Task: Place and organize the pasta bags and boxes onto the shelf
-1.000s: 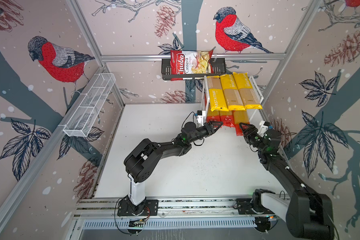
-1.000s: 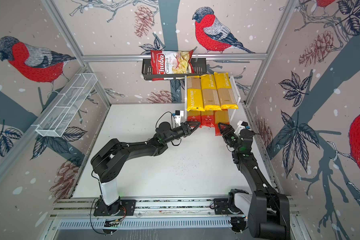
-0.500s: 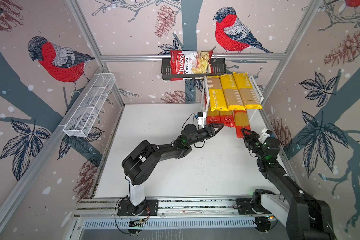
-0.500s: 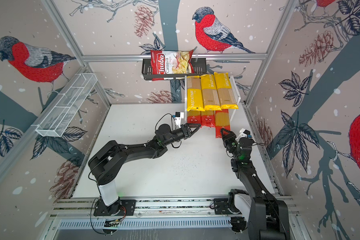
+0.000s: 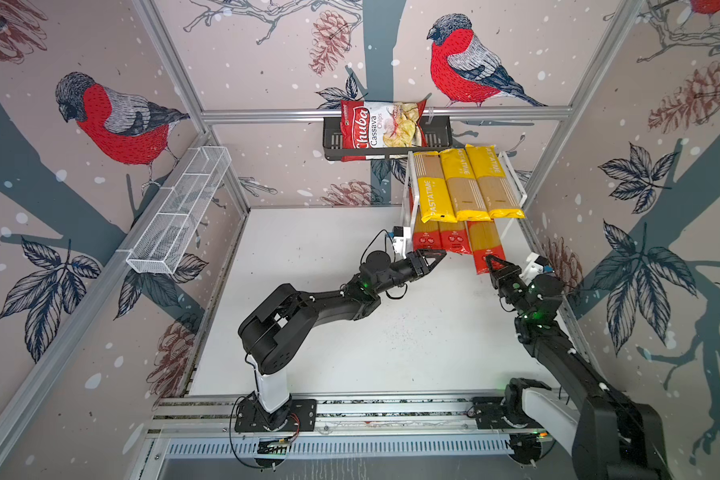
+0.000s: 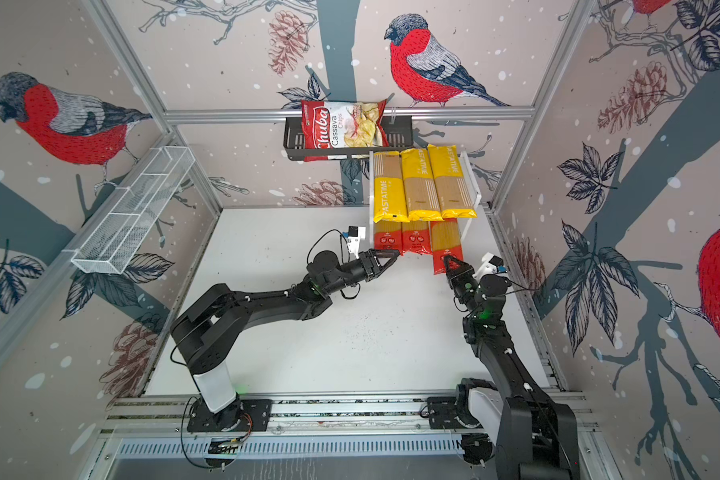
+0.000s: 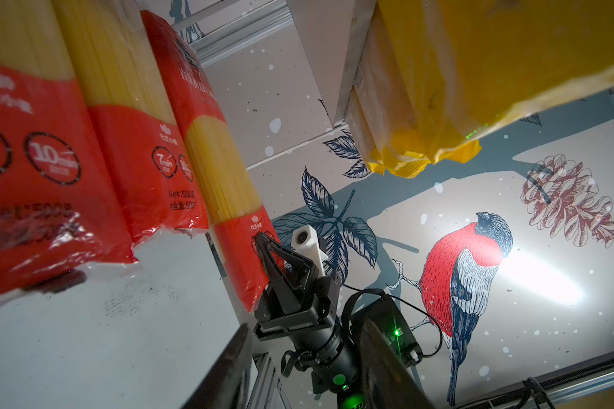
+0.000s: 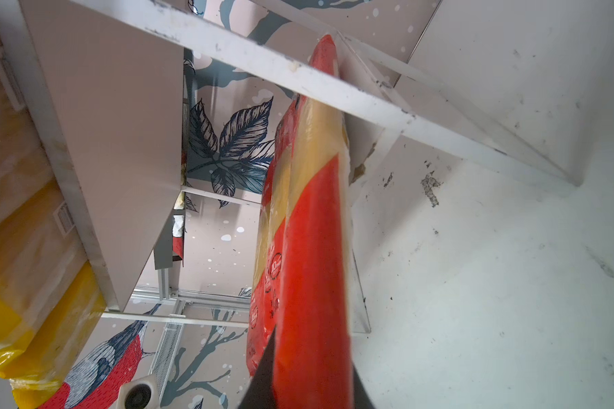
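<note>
Your right claw [image 5: 490, 261] pinches the near end of the third red spaghetti pack [image 5: 484, 243]. The pack runs in under the upper board of the shelf [image 5: 512, 176] and juts farther out over the desk [image 5: 350, 332] than its neighbours. In the right wrist view it sits edge-on between the dark fingers [image 8: 263, 371].

The other two red packs [image 5: 427, 241] lie side by side just to its left on the lower level, their front ends about even. The three yellow-and-tan PASTATIME packs [image 5: 464, 187] lie side by side on the upper board, touching one another.

Your left claw [image 5: 441, 254] is partly spread with nothing in it and hovers at the front ends of those two red packs. You cannot tell whether its tip touches them.
</note>
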Action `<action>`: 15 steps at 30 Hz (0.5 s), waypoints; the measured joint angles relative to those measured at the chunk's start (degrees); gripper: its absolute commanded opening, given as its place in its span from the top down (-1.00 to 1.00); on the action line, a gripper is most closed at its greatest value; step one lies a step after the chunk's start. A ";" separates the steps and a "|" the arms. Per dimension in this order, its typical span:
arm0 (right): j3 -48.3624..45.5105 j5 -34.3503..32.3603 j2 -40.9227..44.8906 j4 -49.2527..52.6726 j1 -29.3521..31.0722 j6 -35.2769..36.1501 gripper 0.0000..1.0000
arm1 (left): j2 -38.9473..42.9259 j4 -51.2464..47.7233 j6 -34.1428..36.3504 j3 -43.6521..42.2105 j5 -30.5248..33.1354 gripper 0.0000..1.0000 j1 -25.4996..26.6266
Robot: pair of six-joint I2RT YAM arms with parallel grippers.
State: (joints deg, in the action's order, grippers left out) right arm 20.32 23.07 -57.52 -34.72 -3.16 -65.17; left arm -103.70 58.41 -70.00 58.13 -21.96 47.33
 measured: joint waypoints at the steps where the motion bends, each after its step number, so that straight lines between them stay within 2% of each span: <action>1: 0.04 0.26 -0.24 -0.42 0.00 0.33 0.73 | 0.15 0.00 0.02 -0.13 -0.02 0.02 0.04; 15: 2.01 2.60 -2.23 -3.63 -0.13 -0.79 0.78 | 0.72 -0.02 1.38 -0.26 0.09 0.03 0.07</action>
State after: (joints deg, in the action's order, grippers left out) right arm 22.33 25.67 -59.75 -38.35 -3.29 -65.95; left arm -102.98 58.39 -68.62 57.87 -21.87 47.40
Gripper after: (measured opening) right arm 0.179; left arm 0.487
